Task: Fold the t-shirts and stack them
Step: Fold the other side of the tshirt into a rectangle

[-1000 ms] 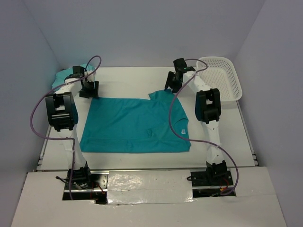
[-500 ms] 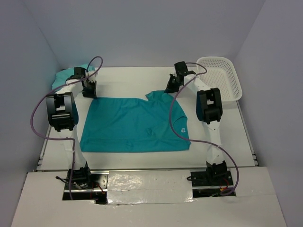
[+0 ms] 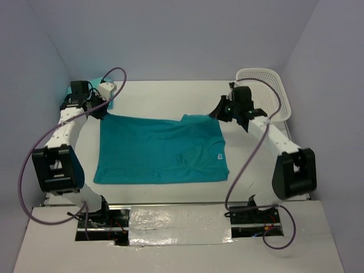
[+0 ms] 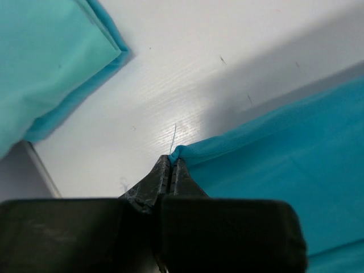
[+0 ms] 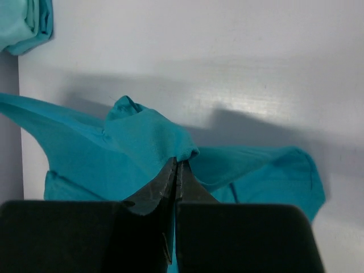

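Looks like a robotics lab cell, staged for recording rather than lived or worked in. Shows in the bare white tabletop (image 3: 165, 94), boxed in on the left, far and right sides by plain pale panels (image 3: 182, 40) with no window, shelf or decoration. Shows too in the left arm (image 3: 62, 128) and right arm (image 3: 273, 133), white and black, bolted side by side onto plates at the near edge, with silvery tape (image 3: 176, 219) between the mounts and loose purple cables (image 3: 115, 69) looping off the joints. Holds only props: one teal t-shirt (image 3: 159, 151) with its far edge held up by both grippers, a folded teal pile (image 4: 51, 62) at far left, a white lattice basket (image 3: 277, 94) at far right.
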`<state>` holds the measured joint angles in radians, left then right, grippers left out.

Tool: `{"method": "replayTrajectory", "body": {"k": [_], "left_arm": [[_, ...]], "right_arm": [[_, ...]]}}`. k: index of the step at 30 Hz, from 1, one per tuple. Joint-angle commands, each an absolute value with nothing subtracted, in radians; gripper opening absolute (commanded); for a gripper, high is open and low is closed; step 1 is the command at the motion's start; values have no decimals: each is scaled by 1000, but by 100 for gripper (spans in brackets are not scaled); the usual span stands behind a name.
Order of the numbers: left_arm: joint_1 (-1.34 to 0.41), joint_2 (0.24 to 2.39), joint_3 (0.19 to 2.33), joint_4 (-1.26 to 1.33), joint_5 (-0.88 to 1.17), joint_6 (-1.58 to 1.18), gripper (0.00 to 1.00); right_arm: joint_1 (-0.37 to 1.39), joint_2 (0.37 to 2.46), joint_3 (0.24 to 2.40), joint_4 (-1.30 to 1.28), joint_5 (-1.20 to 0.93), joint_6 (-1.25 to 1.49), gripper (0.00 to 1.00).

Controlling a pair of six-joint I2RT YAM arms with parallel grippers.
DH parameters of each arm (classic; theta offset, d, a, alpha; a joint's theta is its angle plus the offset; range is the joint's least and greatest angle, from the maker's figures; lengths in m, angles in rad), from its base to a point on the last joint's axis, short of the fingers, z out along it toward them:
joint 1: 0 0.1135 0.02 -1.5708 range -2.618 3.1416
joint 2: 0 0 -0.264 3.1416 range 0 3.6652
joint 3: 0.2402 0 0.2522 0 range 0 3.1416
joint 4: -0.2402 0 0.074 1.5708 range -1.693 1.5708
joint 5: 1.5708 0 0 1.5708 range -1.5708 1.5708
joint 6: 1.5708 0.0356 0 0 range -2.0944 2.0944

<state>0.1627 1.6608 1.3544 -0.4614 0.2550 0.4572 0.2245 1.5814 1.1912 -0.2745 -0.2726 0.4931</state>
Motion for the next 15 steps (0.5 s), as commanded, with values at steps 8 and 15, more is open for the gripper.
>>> {"method": "replayTrajectory", "body": {"k": [8, 15], "left_arm": [[207, 1497, 1086, -678, 327, 896, 0], [212, 1491, 1006, -679, 270, 937, 0]], "right_arm": [[244, 1310, 746, -155, -278, 544, 0], [298, 1348, 701, -169, -255, 561, 0]]}}
